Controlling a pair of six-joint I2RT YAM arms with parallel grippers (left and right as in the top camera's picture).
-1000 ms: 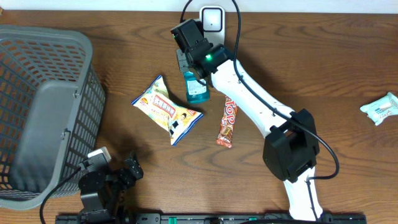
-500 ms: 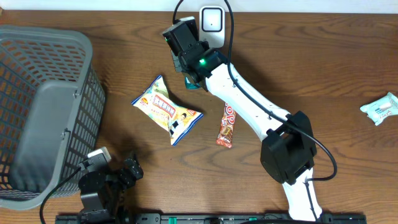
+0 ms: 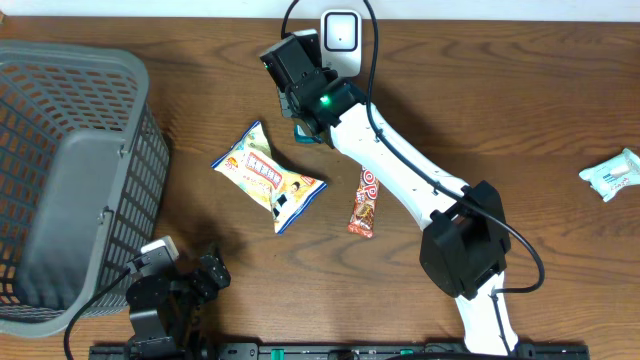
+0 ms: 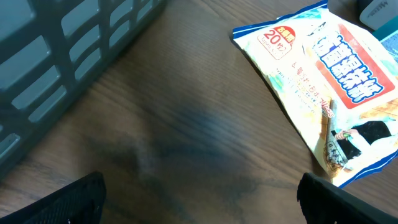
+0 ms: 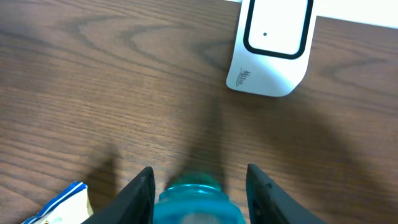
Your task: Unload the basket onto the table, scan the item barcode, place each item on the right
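Right tool [image 5: 199,180] straddles the teal bottle [image 5: 194,202] near the scanner [image 5: 273,43]; clamping cannot be told. Left tool [image 4: 199,186] stands wide apart.

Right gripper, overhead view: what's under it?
A teal bottle; only a sliver shows past the right gripper. The wrist view shows the bottle's top between the jaws. Its body and any label are covered.

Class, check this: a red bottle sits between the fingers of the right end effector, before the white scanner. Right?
No: the bottle is teal, not red, as the right wrist view shows. It does sit between the fingers of the right end effector, before the white scanner.
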